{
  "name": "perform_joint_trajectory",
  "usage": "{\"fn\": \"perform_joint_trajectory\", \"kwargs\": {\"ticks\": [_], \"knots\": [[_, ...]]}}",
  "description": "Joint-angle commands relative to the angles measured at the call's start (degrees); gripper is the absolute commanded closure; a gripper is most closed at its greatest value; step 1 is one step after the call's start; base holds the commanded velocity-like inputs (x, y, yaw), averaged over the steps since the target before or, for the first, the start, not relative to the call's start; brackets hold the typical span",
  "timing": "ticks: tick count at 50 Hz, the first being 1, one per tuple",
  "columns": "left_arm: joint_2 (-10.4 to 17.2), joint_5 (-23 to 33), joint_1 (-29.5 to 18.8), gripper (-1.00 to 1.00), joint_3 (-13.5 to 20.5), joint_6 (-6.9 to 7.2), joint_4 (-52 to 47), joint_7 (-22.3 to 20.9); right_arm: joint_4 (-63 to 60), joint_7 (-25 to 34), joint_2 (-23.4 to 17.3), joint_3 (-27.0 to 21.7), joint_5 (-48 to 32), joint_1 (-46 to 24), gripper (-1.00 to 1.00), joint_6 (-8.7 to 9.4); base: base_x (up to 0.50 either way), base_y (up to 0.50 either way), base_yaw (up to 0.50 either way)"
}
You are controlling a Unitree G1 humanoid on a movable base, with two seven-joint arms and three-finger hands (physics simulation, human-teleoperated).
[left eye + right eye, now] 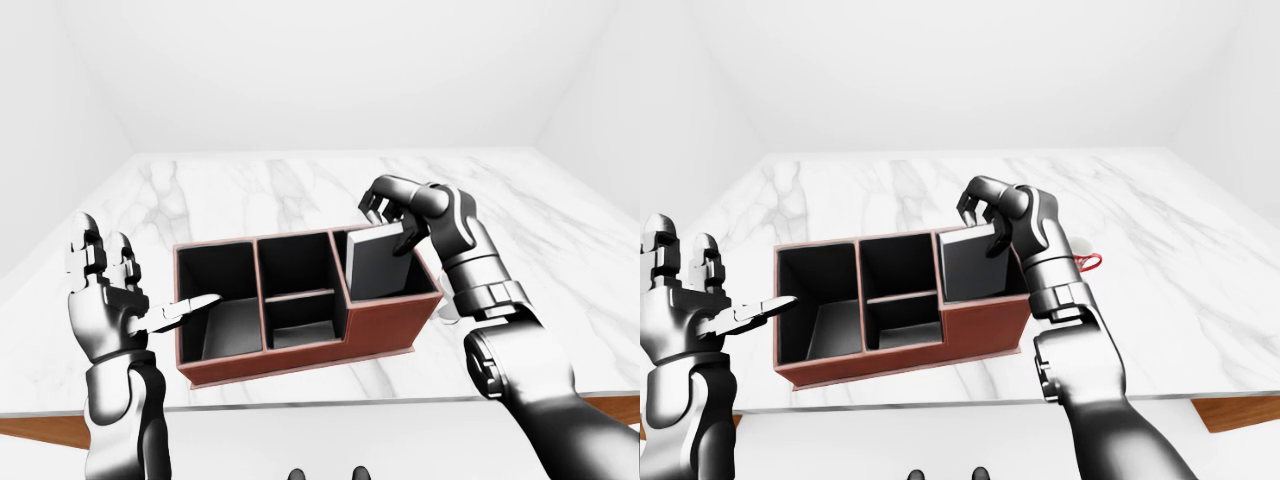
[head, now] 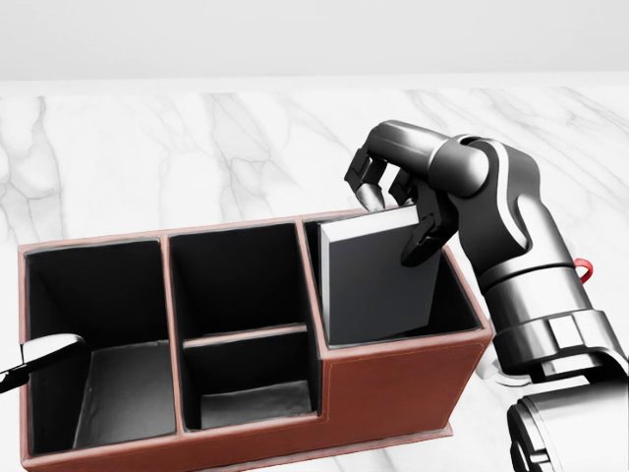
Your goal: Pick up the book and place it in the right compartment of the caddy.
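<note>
The dark grey book (image 2: 375, 273) stands nearly upright, its lower part inside the right compartment of the red-brown caddy (image 2: 393, 382). My right hand (image 2: 396, 202) grips the book's top edge, fingers on one side and thumb on the other. The caddy has a left compartment, a split middle one and the right one. My left hand (image 1: 110, 298) is held up open at the left of the caddy, one finger (image 2: 39, 356) reaching over its left rim and touching nothing.
The caddy rests on a white marble table (image 2: 147, 157). A mug with a red handle stands on the table to the right of the caddy, partly behind my right arm. The table's near edge (image 1: 300, 406) runs just below the caddy.
</note>
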Motion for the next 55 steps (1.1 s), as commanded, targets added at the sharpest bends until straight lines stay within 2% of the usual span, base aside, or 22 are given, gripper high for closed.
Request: {"fn": "perform_joint_trajectory", "kwargs": {"ticks": [1,25,26,27,29,33,34,37,41,45,55], "knots": [[0.04,-0.09,-0.07,-1.00,0.08,-0.09,0.17,-0.06,1.37,0.00,0.28,-1.05,-0.14,0.00,1.00,0.00,0.00,0.00,0.00],[0.03,-0.04,0.01,-1.00,-0.04,-0.29,0.38,-0.08,-1.91,0.00,-0.91,-1.32,-0.79,0.44,1.00,0.00,0.00,0.00,0.00],[0.01,-0.03,0.02,-1.00,-0.03,-0.43,0.51,-0.12,-2.63,0.00,-1.03,-1.40,-0.79,0.30,0.59,0.00,0.00,0.00,0.00],[0.04,-0.08,-0.01,-1.00,0.02,-0.40,0.53,-0.12,-3.78,0.00,-1.45,-1.52,-0.80,0.05,-1.00,0.00,0.00,0.00,0.00],[0.04,-0.03,-0.06,-1.00,-0.01,-0.44,0.64,-0.07,-4.56,0.00,-1.77,-3.95,1.74,-3.37,-1.00,0.00,0.00,0.00,0.00],[-0.01,0.12,0.02,-1.00,-0.14,-0.48,0.61,-0.07,1.52,0.00,-2.95,-7.22,8.35,-10.86,-1.00,0.00,0.00,0.00,0.00],[0.00,0.08,0.01,-1.00,-0.08,-0.62,0.79,-0.11,6.61,-11.08,-4.20,-7.53,8.62,-14.12,-1.00,0.00,0.00,0.00,0.00],[-0.05,0.16,0.16,-1.00,-0.24,-0.35,0.26,-0.04,10.09,-18.81,-5.70,-8.11,13.78,-17.21,-1.00,0.00,0.00,0.00,0.00],[0.01,0.09,-0.04,-1.00,-0.07,-0.64,0.82,-0.11,11.23,-22.13,-6.46,-6.88,16.76,-17.52,-1.00,0.00,0.00,0.00,0.00],[-0.03,0.17,0.02,-1.00,-0.21,-0.38,0.50,-0.01,10.68,-29.11,-7.80,-8.38,20.70,-19.91,-1.00,0.00,0.00,0.00,0.00],[0.01,0.22,-0.07,-1.00,-0.24,-0.77,1.02,-0.11,10.39,-30.68,-8.37,-7.07,23.07,-20.01,-1.00,0.00,0.00,0.00,0.00]]}}
